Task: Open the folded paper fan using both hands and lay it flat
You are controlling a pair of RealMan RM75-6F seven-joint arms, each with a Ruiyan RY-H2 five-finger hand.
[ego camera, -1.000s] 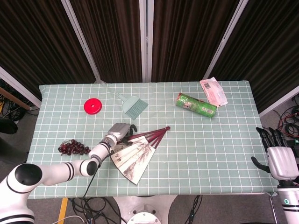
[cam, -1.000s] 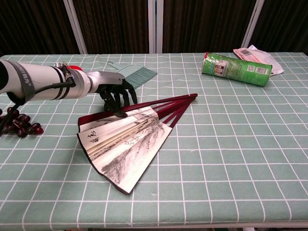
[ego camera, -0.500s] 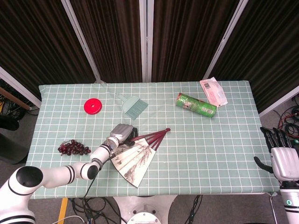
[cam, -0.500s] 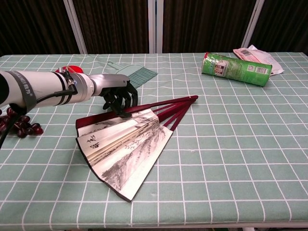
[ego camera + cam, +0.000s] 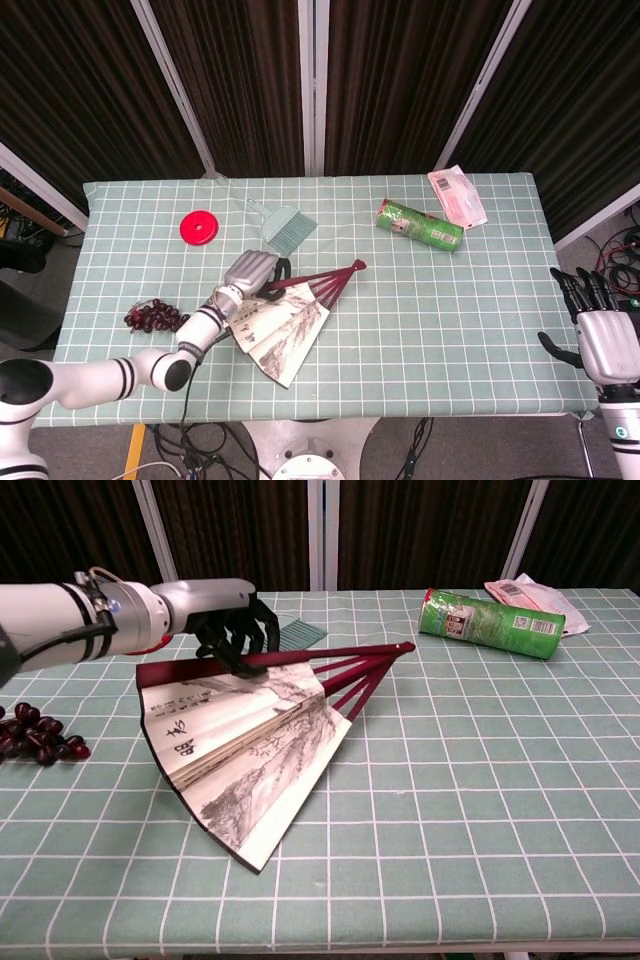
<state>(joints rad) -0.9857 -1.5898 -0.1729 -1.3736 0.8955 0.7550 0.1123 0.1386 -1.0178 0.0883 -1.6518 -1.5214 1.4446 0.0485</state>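
Observation:
A paper fan (image 5: 285,320) (image 5: 247,747) with dark red ribs and an ink painting lies partly spread on the green checked table, its pivot end toward the table's middle. My left hand (image 5: 252,275) (image 5: 228,624) has its fingers curled down on the fan's upper outer rib, which is raised off the cloth. Whether the fingers close around the rib or only press on it is hidden. My right hand (image 5: 598,335) hangs off the table's right front corner with fingers apart and nothing in it; the chest view does not show it.
A bunch of dark grapes (image 5: 152,318) (image 5: 35,737) lies left of the fan. A small teal brush (image 5: 284,226) and a red lid (image 5: 199,227) sit behind it. A green can (image 5: 419,224) (image 5: 490,623) and a pink packet (image 5: 458,195) lie at the back right.
My left hand has lifted the fan's upper rib almost straight up. The fan has spread wider. The right hand has barely moved.

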